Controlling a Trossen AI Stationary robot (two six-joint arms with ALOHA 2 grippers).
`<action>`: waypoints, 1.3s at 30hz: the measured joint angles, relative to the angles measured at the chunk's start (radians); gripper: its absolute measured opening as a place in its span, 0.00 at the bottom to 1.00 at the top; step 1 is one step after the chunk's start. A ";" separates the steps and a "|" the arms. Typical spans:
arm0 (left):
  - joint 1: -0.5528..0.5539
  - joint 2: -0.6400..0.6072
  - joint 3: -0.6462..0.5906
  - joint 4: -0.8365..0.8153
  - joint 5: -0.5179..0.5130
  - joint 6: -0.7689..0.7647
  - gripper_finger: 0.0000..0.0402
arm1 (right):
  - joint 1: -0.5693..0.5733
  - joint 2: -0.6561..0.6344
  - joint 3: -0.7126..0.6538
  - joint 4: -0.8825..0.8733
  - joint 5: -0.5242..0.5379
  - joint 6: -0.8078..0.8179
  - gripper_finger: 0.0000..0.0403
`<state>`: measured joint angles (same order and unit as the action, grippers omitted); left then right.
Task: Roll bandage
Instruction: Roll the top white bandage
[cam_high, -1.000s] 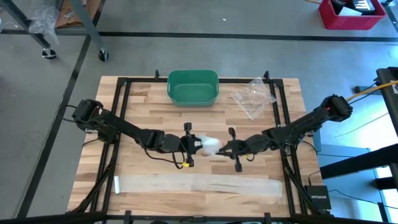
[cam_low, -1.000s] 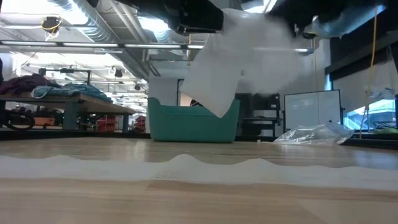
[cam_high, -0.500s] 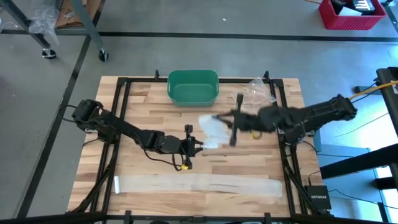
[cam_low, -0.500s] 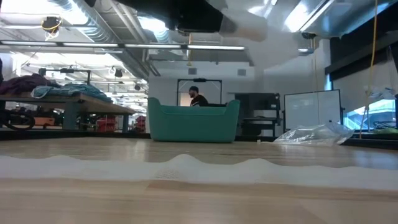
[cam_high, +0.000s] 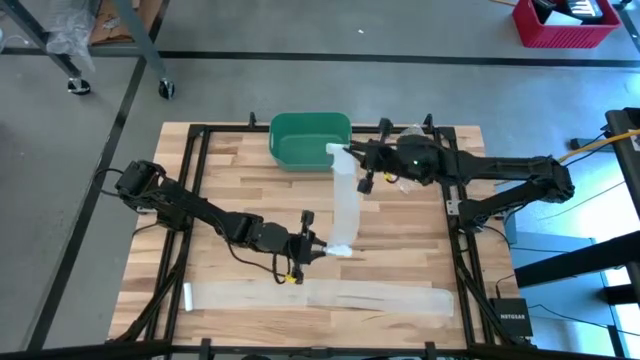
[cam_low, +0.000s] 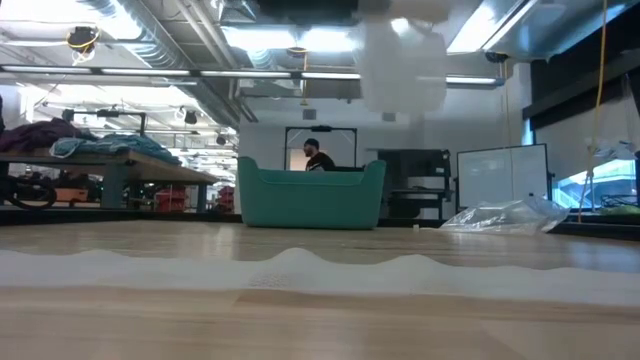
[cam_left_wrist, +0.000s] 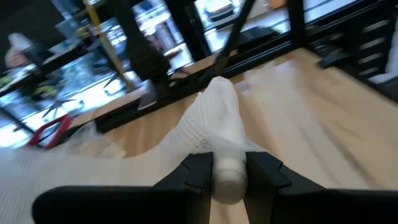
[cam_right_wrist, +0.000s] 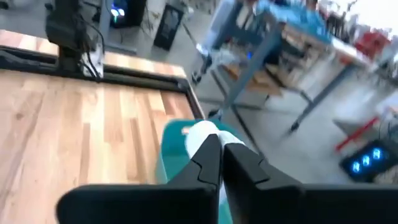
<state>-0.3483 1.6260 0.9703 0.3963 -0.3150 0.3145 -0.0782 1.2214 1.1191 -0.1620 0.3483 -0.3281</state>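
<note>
1. Bandage (cam_high: 346, 200): one white strip, held above the counter (cam_high: 240, 180) at mid-width, stretched from the near centre to the far centre. One end is wound into a small roll; the other is drawn out flat and taut.
2. Left tool (cam_high: 322, 247): near centre of the counter, fingers pinched partway in on the small roll (the wrist view shows the white core squeezed between both fingers, gauze trailing away from it).
3. Right tool (cam_high: 347, 152): far side, just right of the green bin (cam_high: 310, 140), fingers pressed together on the bandage's free end.
4. Second strip (cam_high: 320, 297): lying flat along the near edge of the counter, unrolled, untouched by either tool.
5. Clear plastic wrapper (cam_high: 415, 160): far right of the counter, partly under the right arm.
6. Progress, as judged: early to middle. Only a small roll exists at the left tool; most of the held strip is unwound between the two tools, and the flat strip at the near edge is not yet begun.
</note>
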 joint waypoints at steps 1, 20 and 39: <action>-0.005 0.000 0.008 -0.009 0.003 0.000 0.13 | -0.013 0.001 0.000 -0.017 0.000 0.027 0.05; -0.037 0.000 0.191 -0.403 -0.021 -0.055 0.13 | -0.066 0.115 0.160 -0.637 -0.087 0.236 0.66; -0.040 -0.003 0.191 -0.448 -0.057 -0.084 0.13 | -0.033 0.098 0.217 -0.908 -0.363 0.333 0.67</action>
<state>-0.3881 1.6230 1.1614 -0.0517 -0.3719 0.2310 -0.1112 1.3197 1.3365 -1.0699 -0.0150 0.0053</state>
